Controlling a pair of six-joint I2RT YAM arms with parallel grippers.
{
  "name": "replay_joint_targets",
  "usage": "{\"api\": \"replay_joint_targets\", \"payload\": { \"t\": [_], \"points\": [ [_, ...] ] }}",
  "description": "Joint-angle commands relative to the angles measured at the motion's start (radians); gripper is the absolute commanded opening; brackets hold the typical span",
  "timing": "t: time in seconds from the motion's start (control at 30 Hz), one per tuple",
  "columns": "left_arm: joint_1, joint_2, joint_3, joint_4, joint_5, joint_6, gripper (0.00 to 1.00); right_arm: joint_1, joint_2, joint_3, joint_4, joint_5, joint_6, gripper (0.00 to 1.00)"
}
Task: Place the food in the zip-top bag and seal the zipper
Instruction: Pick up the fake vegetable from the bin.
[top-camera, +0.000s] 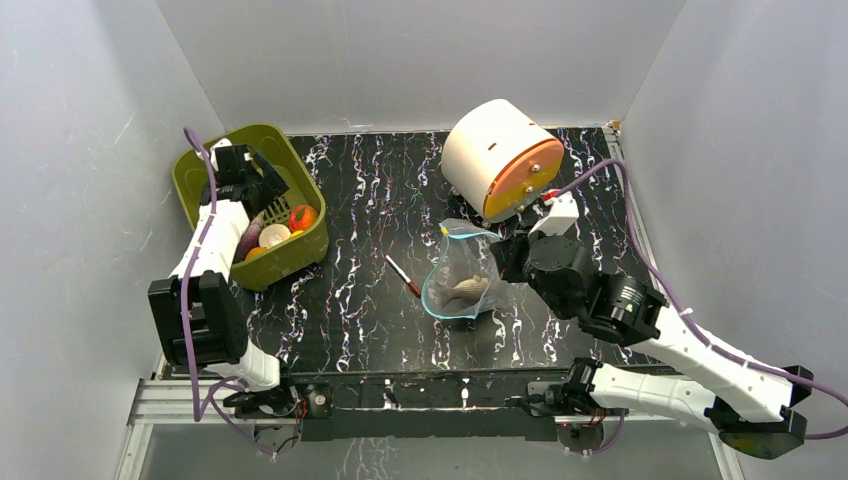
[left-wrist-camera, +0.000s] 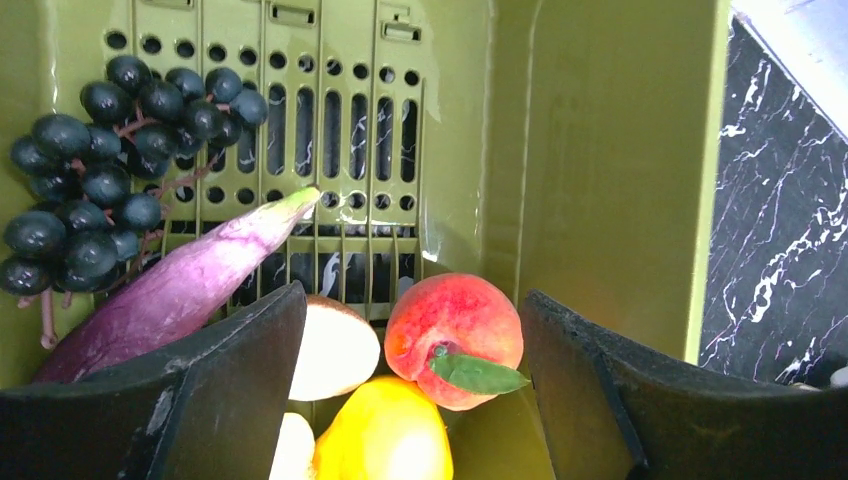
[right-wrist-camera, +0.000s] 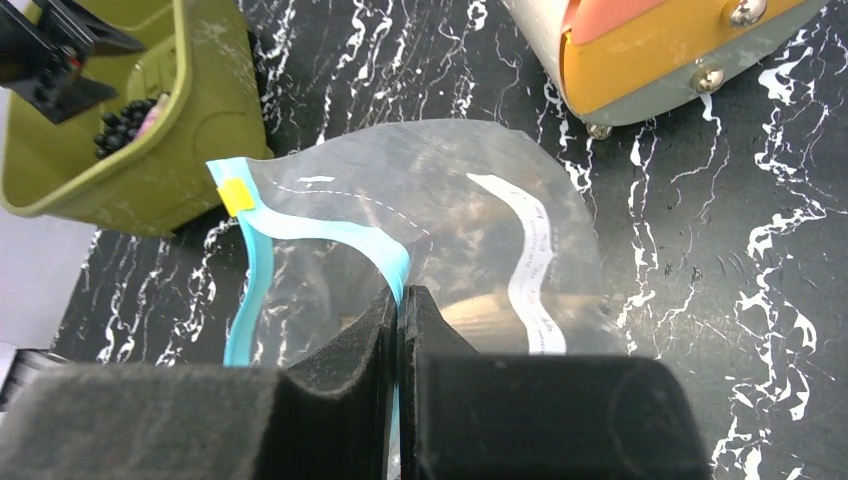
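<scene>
The left gripper (left-wrist-camera: 412, 330) hangs spread wide inside the basket (left-wrist-camera: 600, 180), over the peach (left-wrist-camera: 455, 335) and beside the grapes (left-wrist-camera: 90, 170). Right of the basket, the right gripper (right-wrist-camera: 400, 320) is clenched on the bag (right-wrist-camera: 470, 200) at its zipper (right-wrist-camera: 330, 232). A fish (top-camera: 462, 291) lies inside.

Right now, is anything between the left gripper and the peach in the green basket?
Nothing visible. The left gripper hangs over the peach with jaws open, and the peach lies uncovered between them; a yellow fruit lies right beside it.

Clear crinkly plastic zip-top bag (right-wrist-camera: 440, 230), glossy grapes (left-wrist-camera: 95, 170), matt olive plastic basket (left-wrist-camera: 600, 170)
</scene>
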Motion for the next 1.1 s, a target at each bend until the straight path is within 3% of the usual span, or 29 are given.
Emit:
{"api": "replay_joint_targets", "payload": {
  "t": [0.0,0.13,0.27,0.47,0.73,1.07],
  "points": [
    [0.006,0.001,0.059,-0.047,-0.007,-0.063,0.76,-0.001,-0.014,0.067,0.069,0.02,-0.029,0.0],
    [0.006,0.009,0.09,-0.154,-0.032,-0.088,0.76,0.0,0.027,0.119,-0.008,0.015,-0.039,0.0],
    [0.006,0.053,0.136,-0.244,-0.203,-0.11,0.77,0.0,0.053,0.16,-0.063,-0.022,-0.011,0.0],
    [0.017,0.151,0.181,-0.244,-0.204,-0.079,0.78,0.0,0.087,0.207,-0.12,0.018,0.022,0.0],
    [0.028,0.262,0.208,-0.173,-0.256,0.033,0.67,0.0,0.163,0.271,-0.155,0.024,0.022,0.0],
    [0.027,0.281,0.154,-0.088,-0.278,0.245,0.7,0.0,0.186,0.321,-0.189,0.034,-0.009,0.0]
  ]
}}
